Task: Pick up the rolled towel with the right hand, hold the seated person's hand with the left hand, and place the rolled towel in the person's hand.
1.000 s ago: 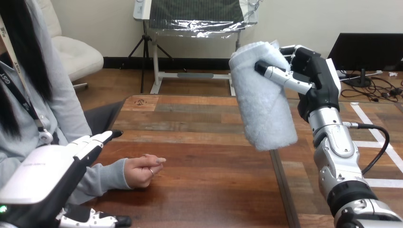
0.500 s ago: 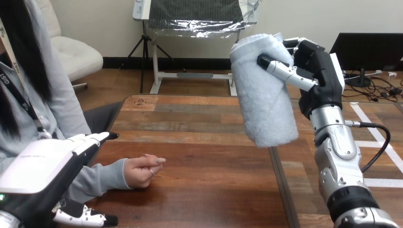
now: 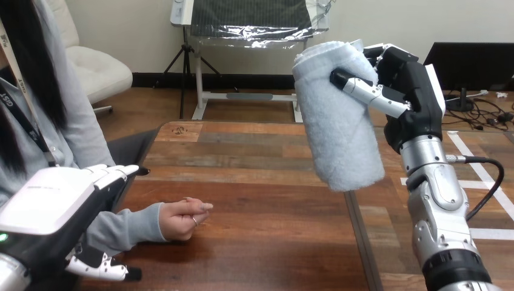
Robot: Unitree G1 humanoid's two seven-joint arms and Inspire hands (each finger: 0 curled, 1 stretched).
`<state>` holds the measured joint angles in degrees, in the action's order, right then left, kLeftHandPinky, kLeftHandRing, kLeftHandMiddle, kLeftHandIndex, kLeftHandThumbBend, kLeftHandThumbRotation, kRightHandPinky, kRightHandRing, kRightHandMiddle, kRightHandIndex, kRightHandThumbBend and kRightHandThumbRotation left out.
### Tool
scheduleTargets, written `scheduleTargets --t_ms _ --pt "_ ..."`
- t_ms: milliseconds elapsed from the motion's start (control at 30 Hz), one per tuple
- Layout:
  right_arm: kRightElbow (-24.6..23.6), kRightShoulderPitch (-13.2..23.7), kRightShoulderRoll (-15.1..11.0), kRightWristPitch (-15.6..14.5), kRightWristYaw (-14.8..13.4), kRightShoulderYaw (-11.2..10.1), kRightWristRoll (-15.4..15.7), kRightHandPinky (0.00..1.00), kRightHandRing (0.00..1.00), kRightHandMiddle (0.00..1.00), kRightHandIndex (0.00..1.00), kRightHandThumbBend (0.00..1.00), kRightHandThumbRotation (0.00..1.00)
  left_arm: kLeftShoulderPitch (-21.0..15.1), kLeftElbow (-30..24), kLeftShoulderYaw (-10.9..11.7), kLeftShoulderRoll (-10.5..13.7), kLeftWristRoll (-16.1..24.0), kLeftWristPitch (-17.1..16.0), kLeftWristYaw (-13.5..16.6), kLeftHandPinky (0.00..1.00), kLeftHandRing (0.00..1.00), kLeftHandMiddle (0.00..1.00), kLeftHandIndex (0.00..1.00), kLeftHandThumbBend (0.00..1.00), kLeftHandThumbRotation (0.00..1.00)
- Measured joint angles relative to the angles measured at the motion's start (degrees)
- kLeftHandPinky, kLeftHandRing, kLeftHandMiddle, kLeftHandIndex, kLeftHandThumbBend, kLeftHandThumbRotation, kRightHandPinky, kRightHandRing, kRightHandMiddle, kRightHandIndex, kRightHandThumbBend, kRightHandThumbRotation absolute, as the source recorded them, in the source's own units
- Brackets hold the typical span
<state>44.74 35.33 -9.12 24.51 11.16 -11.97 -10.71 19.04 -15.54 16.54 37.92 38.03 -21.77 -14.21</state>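
The rolled towel [image 3: 339,118] is pale blue-white and hangs upright above the table's right part. My right hand [image 3: 405,91] is shut on its upper half, thumb across the front and fingers behind. The person's hand [image 3: 182,218] rests loosely curled on the wooden table [image 3: 260,188] at the lower left, its grey sleeve reaching back to the left. My left hand [image 3: 57,209] hovers open at the lower left corner, over the person's forearm and to the left of their hand, its fingers straight and its thumb below; it is apart from the person's hand.
The table's right edge runs just under the towel's lower end. The person sits close against the table's left side.
My left hand has shifted slightly to the left. My right hand has carried the towel a little to the right and higher. The person's hand has stayed put.
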Motion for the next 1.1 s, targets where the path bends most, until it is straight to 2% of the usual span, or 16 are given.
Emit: scheduleTargets --t_ms 367,700,1100 --pt "-7.64 -3.81 0.05 -2.55 1.90 0.11 -1.32 0.28 0.35 0.44 0.40 0.64 0.00 -3.76 6.46 -2.29 1.06 0.84 -1.53 1.92 0.79 0.85 0.85 0.86 1.00 0.32" --pt "-14.69 -7.20 0.23 -5.73 3.19 0.19 -3.11 0.27 0.35 0.44 0.40 0.59 0.00 -6.49 12.17 -5.16 2.64 1.27 -1.75 2.31 0.78 0.83 0.83 0.85 1.00 0.30" --pt "-22.36 -11.20 0.36 -7.30 5.62 0.55 -5.20 0.25 0.33 0.43 0.40 0.57 0.00 -10.82 19.66 -8.96 2.79 3.64 -0.51 5.07 0.69 0.75 0.76 0.79 1.00 0.31"
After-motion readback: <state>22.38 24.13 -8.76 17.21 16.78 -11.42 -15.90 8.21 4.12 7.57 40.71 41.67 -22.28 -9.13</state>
